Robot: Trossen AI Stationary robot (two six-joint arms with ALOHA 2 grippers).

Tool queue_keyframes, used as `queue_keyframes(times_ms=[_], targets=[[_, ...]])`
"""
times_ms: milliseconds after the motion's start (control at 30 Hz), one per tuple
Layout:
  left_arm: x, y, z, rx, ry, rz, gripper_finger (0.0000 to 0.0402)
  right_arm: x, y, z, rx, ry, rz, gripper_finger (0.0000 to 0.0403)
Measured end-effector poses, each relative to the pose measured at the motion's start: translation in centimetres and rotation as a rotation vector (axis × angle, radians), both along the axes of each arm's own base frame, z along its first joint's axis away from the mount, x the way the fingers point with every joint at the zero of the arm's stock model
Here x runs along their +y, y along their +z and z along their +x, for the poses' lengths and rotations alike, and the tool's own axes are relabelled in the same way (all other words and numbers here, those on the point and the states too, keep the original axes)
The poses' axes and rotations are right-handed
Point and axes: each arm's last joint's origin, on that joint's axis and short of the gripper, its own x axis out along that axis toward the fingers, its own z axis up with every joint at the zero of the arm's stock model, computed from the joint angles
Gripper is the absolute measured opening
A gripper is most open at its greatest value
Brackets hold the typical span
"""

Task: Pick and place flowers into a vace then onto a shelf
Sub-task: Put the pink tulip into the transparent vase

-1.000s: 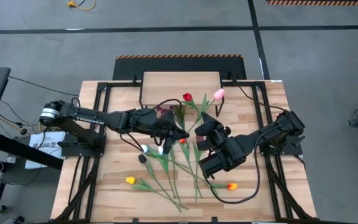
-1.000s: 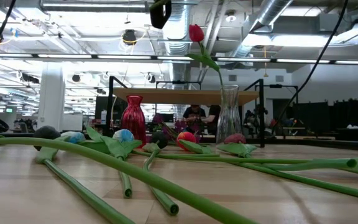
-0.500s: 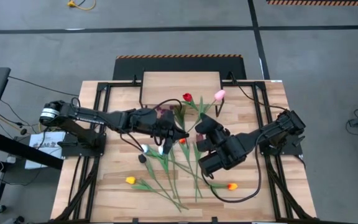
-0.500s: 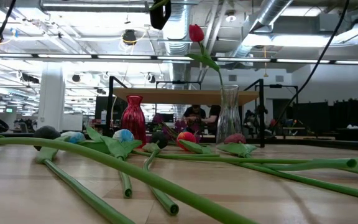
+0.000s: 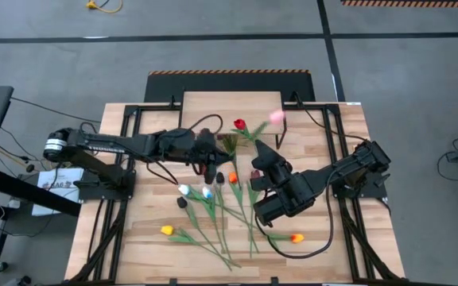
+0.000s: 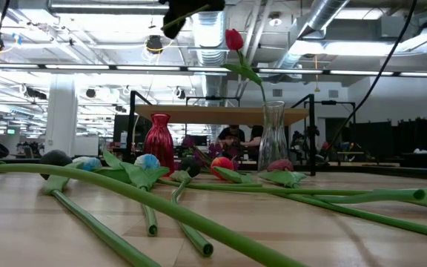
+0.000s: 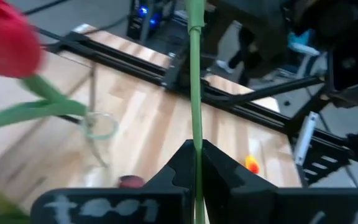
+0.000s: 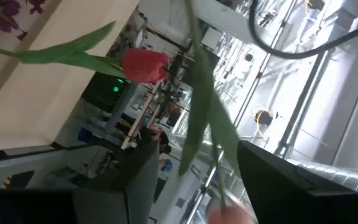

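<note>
The left gripper [image 7: 194, 163] is clenched on a green stem [image 7: 195, 74], held above the table [image 5: 324, 143] beside the red tulip [image 5: 239, 125] standing in the glass vase [image 6: 273, 137]. The right gripper [image 5: 258, 163], fingers spread and released, hovers near the pink tulip [image 5: 277, 117].

The desk [image 6: 288, 230] is pale planked wood, smooth and matt. One vase [image 6: 274, 137] is clear glass; the other vase [image 6: 159, 141] looks glossy red, perhaps ceramic.
</note>
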Motion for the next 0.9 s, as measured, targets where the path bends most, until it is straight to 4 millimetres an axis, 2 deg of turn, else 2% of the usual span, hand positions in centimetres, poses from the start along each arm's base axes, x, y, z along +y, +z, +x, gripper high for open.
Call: queue_keyframes(times_ms=[333, 533, 633, 767, 900], targets=[[0.9, 3.1, -3.8, -0.049, 0.136, 0.109, 0.0000, -0.4, 0.3, 0.1, -0.226, -0.029, -0.025, 0.0198], [0.9, 4.5, -5.5, -0.094, 0.142, 0.148, 0.0000, -1.2, 0.3, 0.4, -0.457, -0.072, 0.088, 0.0185], [0.9, 4.9, -6.0, -0.112, 0.140, 0.159, 0.0000, -1.8, 0.6, 0.5, -0.569, -0.118, 0.213, 0.0178], [0.9, 5.3, -6.5, -0.127, 0.138, 0.169, 0.0000, -2.9, 1.1, 0.4, -0.733, -0.241, 0.470, 0.0171], [0.9, 5.5, -6.5, -0.135, 0.123, 0.208, 0.0000, -4.8, 2.5, -0.9, -0.856, -0.433, 0.781, 0.0164]])
